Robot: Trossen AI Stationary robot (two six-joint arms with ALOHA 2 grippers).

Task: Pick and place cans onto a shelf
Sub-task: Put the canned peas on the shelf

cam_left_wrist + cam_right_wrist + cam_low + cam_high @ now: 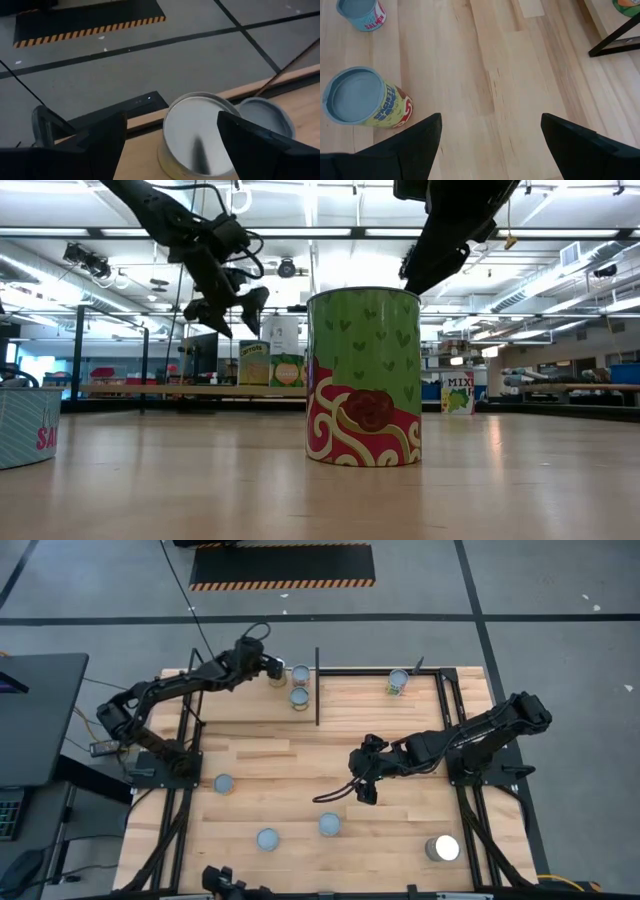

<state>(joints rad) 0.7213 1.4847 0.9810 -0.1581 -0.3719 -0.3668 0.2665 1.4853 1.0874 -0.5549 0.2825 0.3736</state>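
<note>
Seen from above, the shelf (350,690) is set along the twelve o'clock edge of the counter (280,755), a pale wood panel framed by thin black posts. Three cans are found on it: two close together near its right end, can (301,674) behind can (299,697), and a third can (399,681) with a silver top just left of them. The left hand (274,668) is held just beside the pair, its fingers spread apart and nothing gripped; in its wrist view a silver can top (197,132) is seen between the two dark fingers (107,135), with a second lid (265,116) just beside it. The right hand (364,790) is poised above bare planks near the centre of the counter, its jaws likewise released and empty. Five cans are left on the counter: one toward one o'clock, one at nine o'clock (224,783), two near six o'clock (267,838) and (330,824), and a wider, brighter one (442,848) toward five o'clock. In the low view a green can with a red rose (363,377) is seen upright in the foreground.
</note>
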